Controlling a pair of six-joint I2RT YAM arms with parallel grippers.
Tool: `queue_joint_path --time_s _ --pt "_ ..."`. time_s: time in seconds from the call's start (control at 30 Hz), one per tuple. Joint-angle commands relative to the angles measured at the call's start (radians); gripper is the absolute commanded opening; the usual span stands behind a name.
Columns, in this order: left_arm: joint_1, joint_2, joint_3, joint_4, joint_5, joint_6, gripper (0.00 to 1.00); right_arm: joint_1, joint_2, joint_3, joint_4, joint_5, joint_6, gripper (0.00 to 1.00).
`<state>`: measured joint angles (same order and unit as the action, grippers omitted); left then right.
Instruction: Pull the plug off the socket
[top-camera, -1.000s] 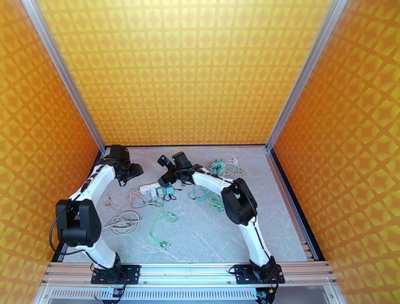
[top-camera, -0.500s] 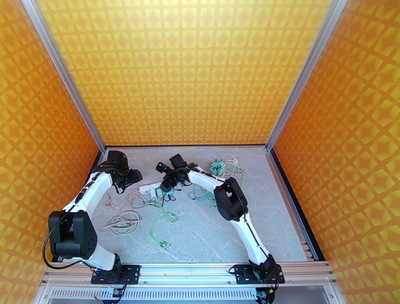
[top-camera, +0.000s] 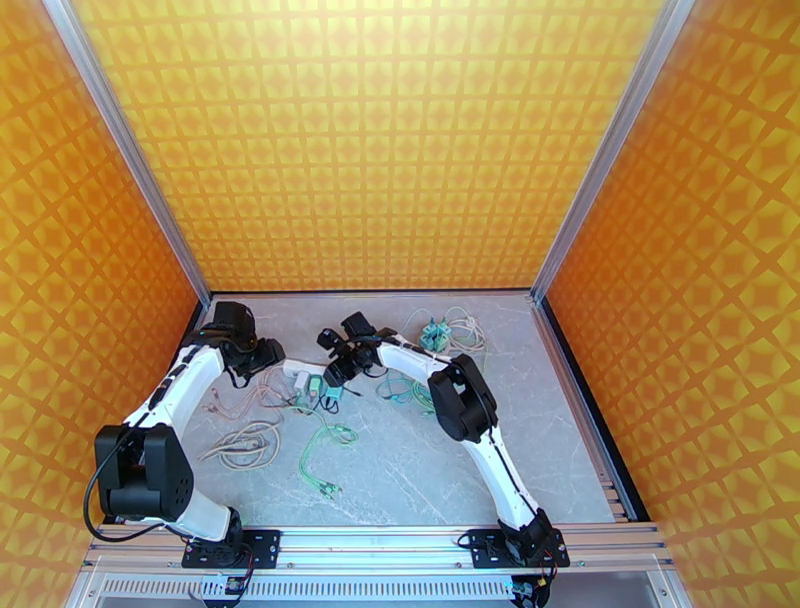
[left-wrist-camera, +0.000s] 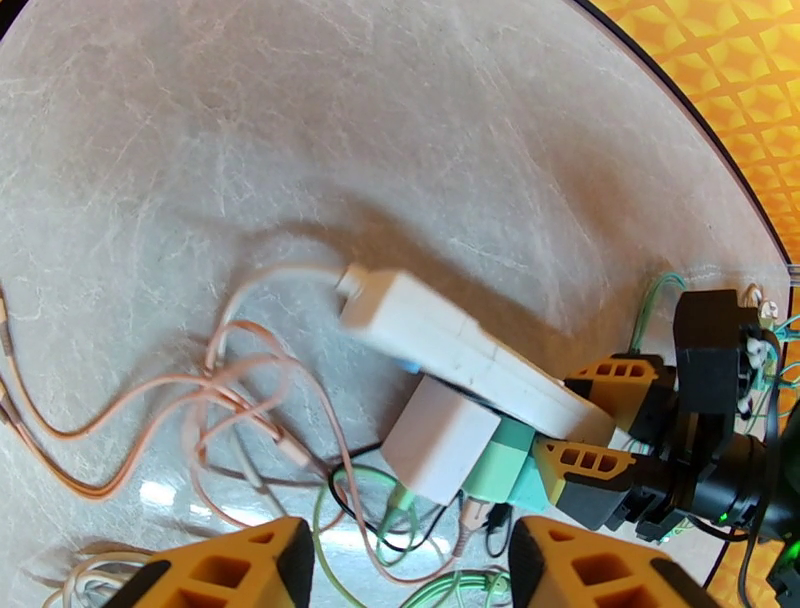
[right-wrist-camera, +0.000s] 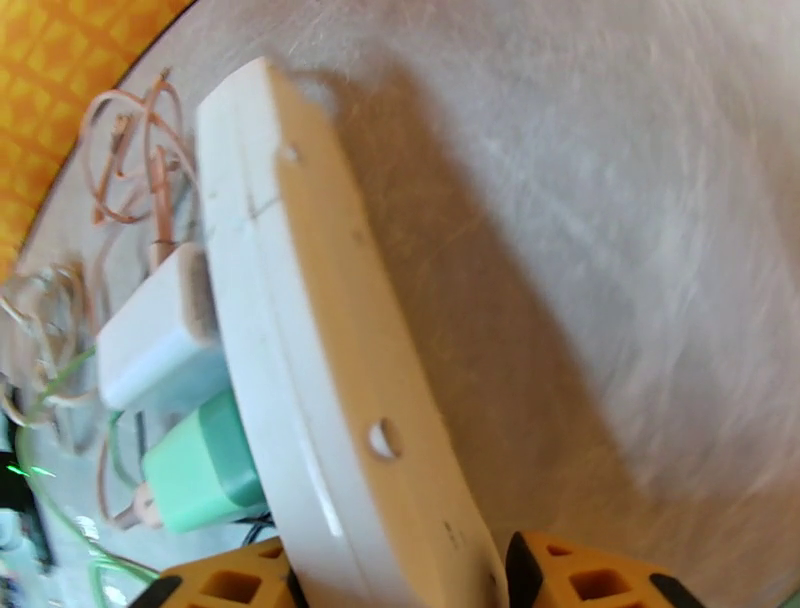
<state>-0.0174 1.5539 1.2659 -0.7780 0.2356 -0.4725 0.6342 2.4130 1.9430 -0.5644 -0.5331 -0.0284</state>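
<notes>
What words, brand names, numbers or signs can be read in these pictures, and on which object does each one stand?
No text can be read in any view.
The white power strip, the white plug and the green plug show plain faces with no legible print.
The orange walls carry a pattern and no writing.

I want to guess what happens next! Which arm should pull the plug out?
Probably left. The left gripper hangs open to the left of the white plug, while the right gripper grips one end of the socket strip, holding it tilted up.
</notes>
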Motion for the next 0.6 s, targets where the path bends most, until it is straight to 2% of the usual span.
queue_joint_path --time_s 0.0,0.07,0.23,0.37,0.57 --pt "0.007 -0.033 -0.021 0.002 0.034 -0.018 0.56 -0.035 -0.01 -0.048 -0.014 -0.088 0.149 0.48" --pt "0.005 -0.037 -0.026 0.004 0.037 -0.019 0.56 -0.056 -0.015 -0.077 0.029 -0.144 0.213 0.44" --pt "0.004 -0.049 -0.055 0.027 0.057 -0.034 0.56 -0.08 -0.054 -0.18 0.16 -0.236 0.363 0.43" --pt "0.0 -0.064 -0.08 0.043 0.071 -0.045 0.56 -0.096 -0.055 -0.275 0.289 -0.286 0.552 0.45" --pt "-0.011 -0.088 -0.095 0.04 0.074 -0.043 0.56 -0.099 -0.084 -0.491 0.618 -0.32 0.916 0.46"
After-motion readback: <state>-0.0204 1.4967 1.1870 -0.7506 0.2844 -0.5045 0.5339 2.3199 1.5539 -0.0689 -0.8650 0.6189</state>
